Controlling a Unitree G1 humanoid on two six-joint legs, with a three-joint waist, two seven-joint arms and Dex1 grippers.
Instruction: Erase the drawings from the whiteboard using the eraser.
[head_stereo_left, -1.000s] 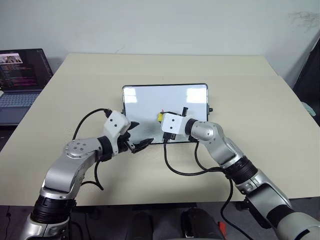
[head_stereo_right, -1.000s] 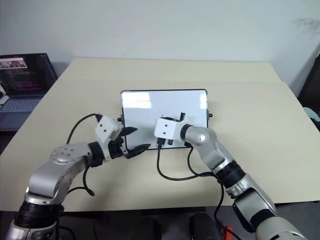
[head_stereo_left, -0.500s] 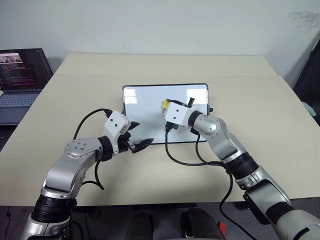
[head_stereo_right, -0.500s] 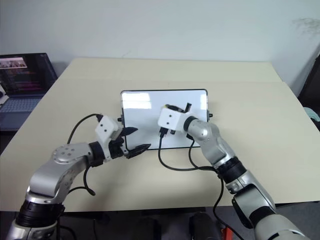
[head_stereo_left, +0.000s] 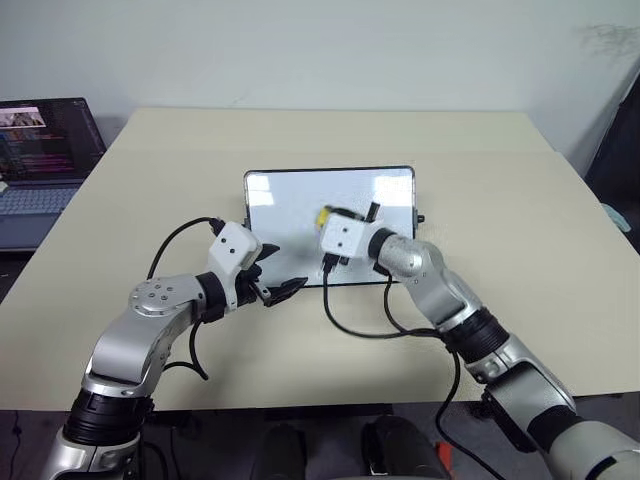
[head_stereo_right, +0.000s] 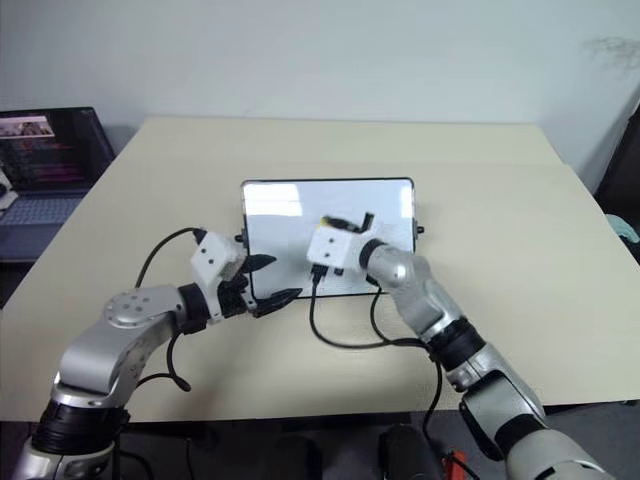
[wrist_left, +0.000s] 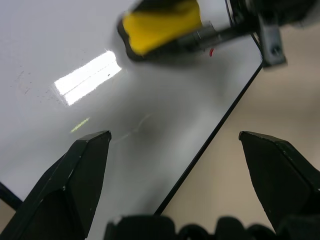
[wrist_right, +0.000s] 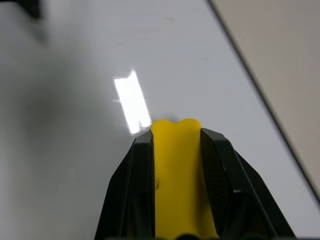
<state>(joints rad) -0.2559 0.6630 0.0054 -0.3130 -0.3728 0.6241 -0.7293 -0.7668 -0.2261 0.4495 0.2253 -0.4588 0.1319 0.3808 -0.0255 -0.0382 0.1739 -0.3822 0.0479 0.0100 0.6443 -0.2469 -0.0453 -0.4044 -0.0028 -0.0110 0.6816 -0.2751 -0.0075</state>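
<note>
Lengthwise, eraser (wrist_right: 176, 175) juts forward from right gripper (wrist_right: 176, 145).

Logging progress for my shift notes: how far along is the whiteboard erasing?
Mostly done: the glossy white whiteboard looks largely clean. In hand: the right gripper is shut on the bright yellow block eraser over the board. Left: a small red mark remains beside the eraser. The left gripper hangs open at the board's near edge.

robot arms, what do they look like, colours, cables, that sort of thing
Both arms have silver-grey metal shells with black joint bands. Each wrist carries a white boxy camera housing, and a loose black cable loops from it back along the forearm. The left hand and the right hand each end in two black pointed fingers.
</note>
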